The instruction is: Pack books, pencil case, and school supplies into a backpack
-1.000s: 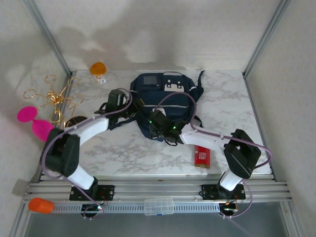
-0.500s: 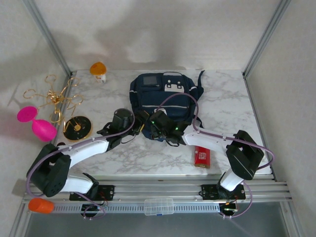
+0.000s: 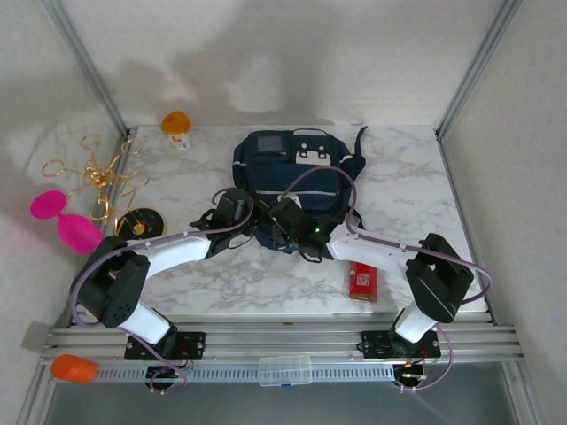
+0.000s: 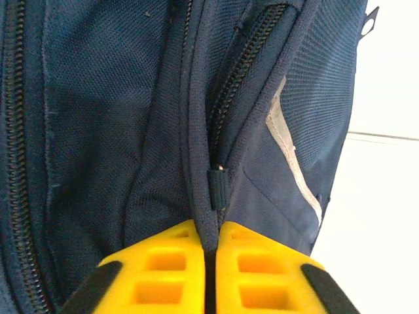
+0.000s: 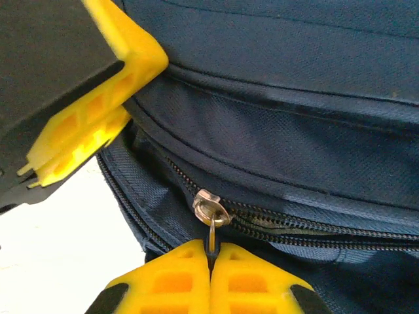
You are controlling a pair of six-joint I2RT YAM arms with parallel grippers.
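The backpack (image 3: pixel 297 168), navy woven nylon with a pale stripe, lies mid-table (image 3: pixel 407 186) on white marble. The left gripper (image 4: pixel 208 261), ribbed yellow plastic, is pinched tight on a corded seam (image 4: pixel 198 131) beside a zipper. The right gripper (image 5: pixel 209 268) is clamped on the slim metal zipper pull (image 5: pixel 211 212). The flat red box (image 3: pixel 361 281) lies apart from the backpack, near the table's front right edge.

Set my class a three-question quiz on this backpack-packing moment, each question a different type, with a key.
1. Multiple choice: the right gripper pinches A) a strap, B) the zipper pull, C) a book.
2. Fill in: the left gripper is shut on a piped ____ of the backpack.
3. True or false: the red box is inside the backpack.
Key: 1 B; 2 seam; 3 false, it lies on the table.
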